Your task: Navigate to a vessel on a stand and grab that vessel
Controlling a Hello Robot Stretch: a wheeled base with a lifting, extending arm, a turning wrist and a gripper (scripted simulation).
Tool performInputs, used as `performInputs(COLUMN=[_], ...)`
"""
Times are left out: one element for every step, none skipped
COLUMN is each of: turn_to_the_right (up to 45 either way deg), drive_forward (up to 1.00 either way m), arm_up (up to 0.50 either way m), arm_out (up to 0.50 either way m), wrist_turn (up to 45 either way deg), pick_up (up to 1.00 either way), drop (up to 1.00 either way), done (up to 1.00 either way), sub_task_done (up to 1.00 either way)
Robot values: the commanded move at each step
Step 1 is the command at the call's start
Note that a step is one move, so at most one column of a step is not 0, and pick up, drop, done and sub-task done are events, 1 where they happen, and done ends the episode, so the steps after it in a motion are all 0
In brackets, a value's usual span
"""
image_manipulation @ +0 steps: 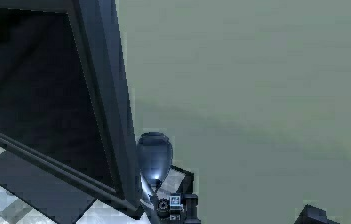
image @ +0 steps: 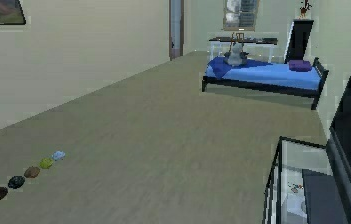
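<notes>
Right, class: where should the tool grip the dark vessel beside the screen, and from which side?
Grip the vessel around its upright rounded body, probably coming from the arm side view's lower right, since the screen stands close on its left.

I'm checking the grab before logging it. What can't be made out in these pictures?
- Arm side view: whether the pincer holds the dark vase. The vase is right at it, and the bottom edge cuts the pincer off.
- Arm side view: a dark shape at bottom right, cut off by the edge.
- Forward view: a row of coloured blobs at lower left, too small to name.
</notes>
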Motion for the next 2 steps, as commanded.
performInputs(turn_to_the_right=[0.0,0.0], drive_forward=[0.00,0.00], arm_up=[0.10,0.00], arm_out=[0.00,0.00], wrist_turn=[0.0,0.0], pick_up=[0.00,0.00], drop=[0.00,0.00], done=[0.00,1.00], sub_task_done=[0.00,0.00])
